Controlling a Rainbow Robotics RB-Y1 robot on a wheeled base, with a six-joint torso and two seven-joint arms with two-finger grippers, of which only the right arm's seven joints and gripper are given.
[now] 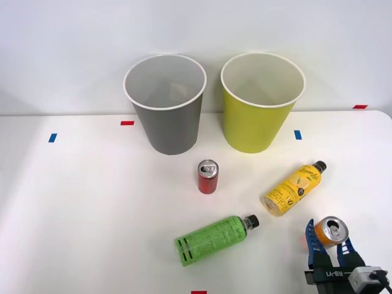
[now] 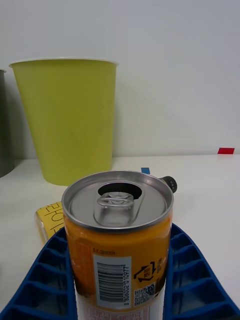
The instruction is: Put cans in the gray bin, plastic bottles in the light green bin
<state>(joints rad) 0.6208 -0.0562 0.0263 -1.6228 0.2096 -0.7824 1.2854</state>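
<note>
Jaws clamped on the orange can (image 1: 331, 231), upright between them for carrying | gray bin (image 1: 166, 105) far ahead, leftward | red can (image 1: 207, 176) upright on surface, nearer

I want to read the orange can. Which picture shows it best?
The right wrist view: the orange can stands close up between the blue fingers, so its silver top, pull tab and barcode are plain. The front view shows it from above, near the bottom right, mostly just its top inside the right gripper.

Red tape marks (image 1: 127, 123) dot the white table (image 1: 79, 208).
</note>
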